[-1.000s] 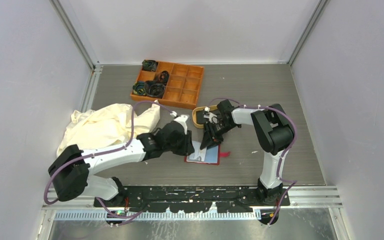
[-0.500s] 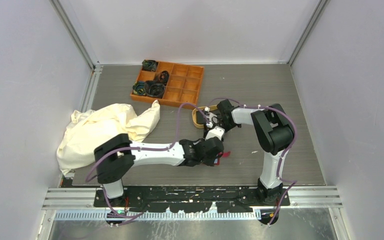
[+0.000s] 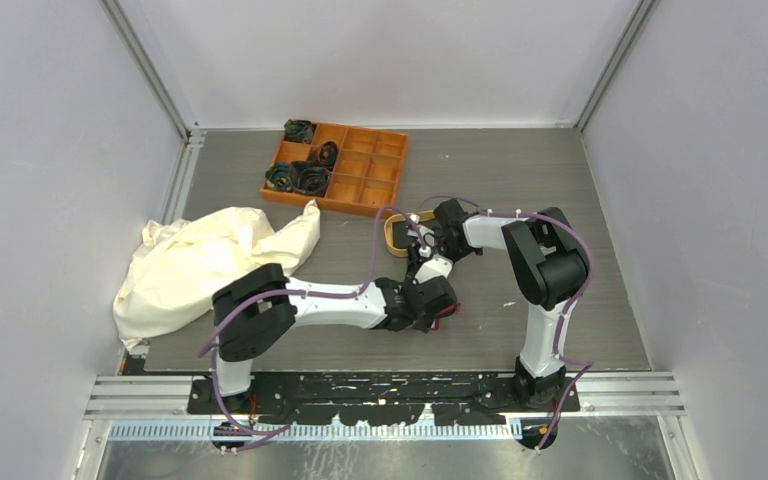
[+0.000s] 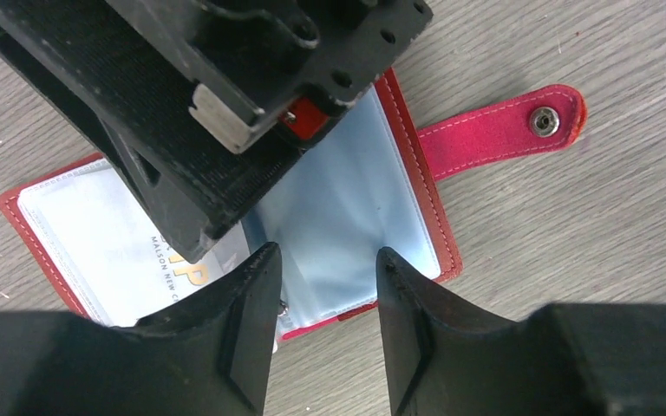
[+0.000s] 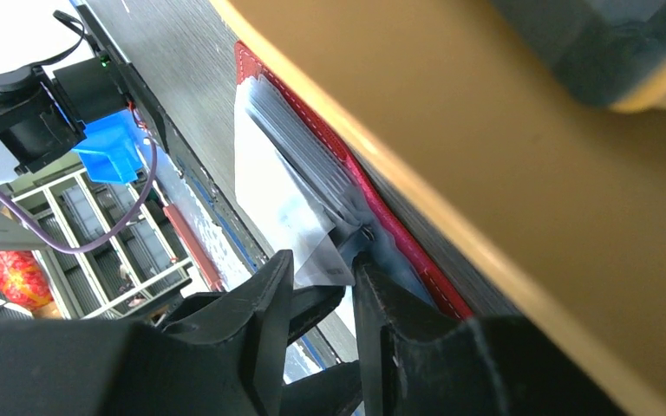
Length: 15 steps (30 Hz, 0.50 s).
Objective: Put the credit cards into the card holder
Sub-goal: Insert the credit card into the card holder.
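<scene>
The red card holder lies open on the table with its snap tab stretched out to the right. A white card with gold letters sits in its left pocket. My left gripper hovers open just over the holder's near edge, with nothing between its fingers. From above, my right gripper points down onto the holder with its jaws apart. One of its fingertips rests on a light-blue pocket leaf. In the top view both grippers cover most of the holder.
A tan oval tray stands just behind the holder, with something dark in it. An orange compartment box with dark items sits farther back. A cream cloth lies bunched at the left.
My left arm has shifted slightly right at the card holder and now covers it from above. Its jaws narrowed, then widened. The right arm has stayed put.
</scene>
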{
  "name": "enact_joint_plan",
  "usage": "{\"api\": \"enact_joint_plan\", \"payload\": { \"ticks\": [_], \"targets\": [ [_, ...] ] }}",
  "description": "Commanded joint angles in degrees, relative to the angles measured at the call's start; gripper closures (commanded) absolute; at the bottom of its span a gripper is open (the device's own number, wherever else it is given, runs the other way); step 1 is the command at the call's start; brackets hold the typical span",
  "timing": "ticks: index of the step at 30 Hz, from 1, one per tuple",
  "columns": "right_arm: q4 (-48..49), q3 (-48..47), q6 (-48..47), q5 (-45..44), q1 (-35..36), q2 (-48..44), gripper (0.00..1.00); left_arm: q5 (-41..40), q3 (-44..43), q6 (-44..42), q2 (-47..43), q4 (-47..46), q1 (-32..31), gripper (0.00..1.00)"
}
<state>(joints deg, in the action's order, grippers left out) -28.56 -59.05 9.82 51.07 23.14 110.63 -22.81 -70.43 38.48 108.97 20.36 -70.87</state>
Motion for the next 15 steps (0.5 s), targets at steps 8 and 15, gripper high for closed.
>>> {"api": "enact_joint_plan", "payload": {
  "ticks": [8, 15],
  "targets": [
    [-4.0, -2.0, -1.6, -2.4, -0.4, -1.3, 0.51, -1.4, -1.5, -1.5, -1.1, 1.4, 1.9, 0.53],
    [-5.6, -2.4, -3.5, -2.5, -2.3, -6.9, 0.47, 2.6, 2.0, -5.4, -6.5, -3.7, 1.9, 0.56]
  ]
}}
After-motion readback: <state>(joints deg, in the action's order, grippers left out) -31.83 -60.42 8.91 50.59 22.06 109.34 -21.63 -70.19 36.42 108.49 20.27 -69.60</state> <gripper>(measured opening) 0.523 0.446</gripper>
